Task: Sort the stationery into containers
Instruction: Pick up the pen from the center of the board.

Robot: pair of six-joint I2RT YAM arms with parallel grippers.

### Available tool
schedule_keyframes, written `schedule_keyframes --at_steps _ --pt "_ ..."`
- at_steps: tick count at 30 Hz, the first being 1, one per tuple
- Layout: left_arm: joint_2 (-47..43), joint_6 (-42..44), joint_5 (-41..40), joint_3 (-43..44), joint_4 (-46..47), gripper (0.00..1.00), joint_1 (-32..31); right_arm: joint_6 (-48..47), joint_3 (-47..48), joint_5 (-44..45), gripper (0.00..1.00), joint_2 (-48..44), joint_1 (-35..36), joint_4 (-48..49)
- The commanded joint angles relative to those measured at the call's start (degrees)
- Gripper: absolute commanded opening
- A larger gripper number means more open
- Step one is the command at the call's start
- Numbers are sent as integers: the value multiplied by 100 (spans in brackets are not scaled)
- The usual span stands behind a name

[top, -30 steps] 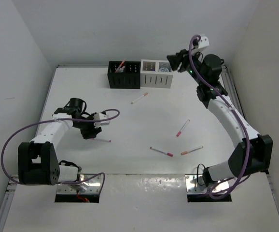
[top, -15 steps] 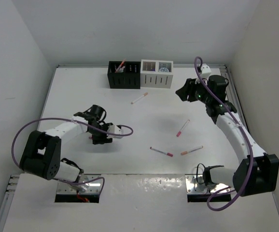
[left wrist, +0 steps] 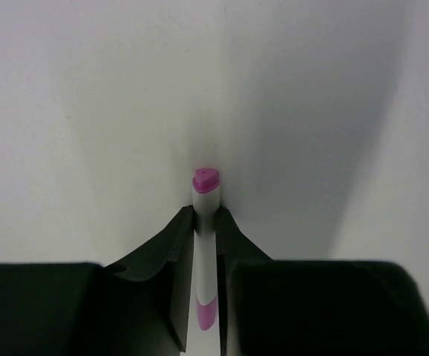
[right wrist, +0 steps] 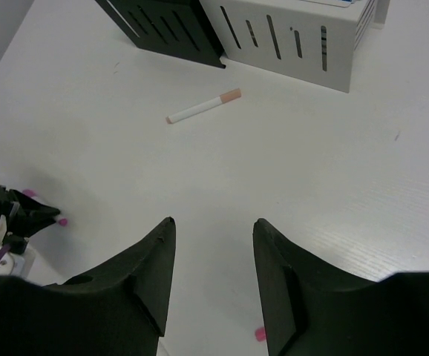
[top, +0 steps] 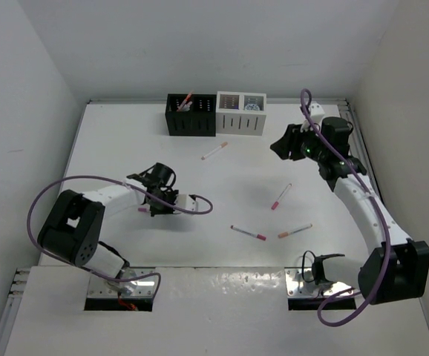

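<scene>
Pink-capped white pen [left wrist: 205,245] sits clenched in our left jaws, down near the table [top: 125,141], left of centre. Our right jaws hang released at upper right. The black box [top: 191,119] holds some pens and the white box [top: 240,123] some items. An orange-tipped pen [top: 214,150], pink-tipped pen [top: 280,196], red-tipped pen [top: 248,233] and orange pen [top: 295,231] lie loose, so we judge the sorting unfinished.

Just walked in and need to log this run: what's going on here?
Stationery is being sorted into a black box and a white box at the far edge of the table. The left gripper is shut on a pink-capped pen down at the table. The right gripper hangs open near the boxes, holding nothing. Four other pens lie loose on the table.
</scene>
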Motion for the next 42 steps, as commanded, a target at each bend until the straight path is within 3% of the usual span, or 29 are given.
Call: schedule_keyframes --at_steps 1,3,7,10,12,13,14,16,17,19,20,22,23,24,27,30,32,36,42 --pt "301 -187 18 -159 308 9 -134 -89 38 -126 45 -234 -59 -20" --pt "319 -598 220 41 309 1 -91 -150 56 -169 45 -270 -51 -56" --pt "529 -1565 1422 1078 -130 0 566 -606 310 -467 43 -200 -59 -318" --pt "547 -2873 3393 1931 -80 0 1208 -818 679 -898 41 -85 19 -486" --pt "425 -4654 4251 2073 629 0 1664 -1054 715 -987 41 -76 220 -434" --pt "363 -5444 4838 1969 1878 0 1789 -1186 715 -1004 41 -102 309 -399" --pt "293 -7340 4974 1846 2604 0 1921 -1335 689 -1022 41 -120 510 -364" --pt "187 -8795 5020 1590 4194 0 1974 -2221 654 -1031 42 -216 748 -311" --pt "196 -9715 4994 1581 4385 0 1966 -2581 645 -1048 42 -243 1028 -311" --pt "336 -10528 4897 1774 4247 0 1931 -4056 496 -1005 45 -418 1328 -381" --pt "536 -10663 4862 1888 4020 0 1835 -4992 382 -961 46 -480 1634 -233" --pt "748 -10411 4450 2572 2232 0 1641 -5763 -109 -917 51 -717 2022 118" --pt "906 -10392 4370 2731 1877 0 1589 -6454 -468 -925 52 -753 2145 520" --pt "899 -10566 4456 2715 2117 0 1562 -6722 -654 -952 55 -805 2260 759" --pt "793 -12180 4895 1996 3504 0 1465 -7251 -1364 -1162 58 -832 2655 1980" --pt "767 -12754 5055 1591 3840 0 1430 -7489 -2017 -1487 57 -718 2901 3184" --pt "732 -12791 5020 1432 3807 0 1430 -7594 -2377 -1558 56 -517 3095 4028" --pt "723 -12809 4888 1327 3614 0 1395 -8095 -2563 -1453 56 -95 3578 4574" --pt "662 -12835 4765 1186 3455 0 1289 -8113 -2678 -715 56 749 3992 6604"
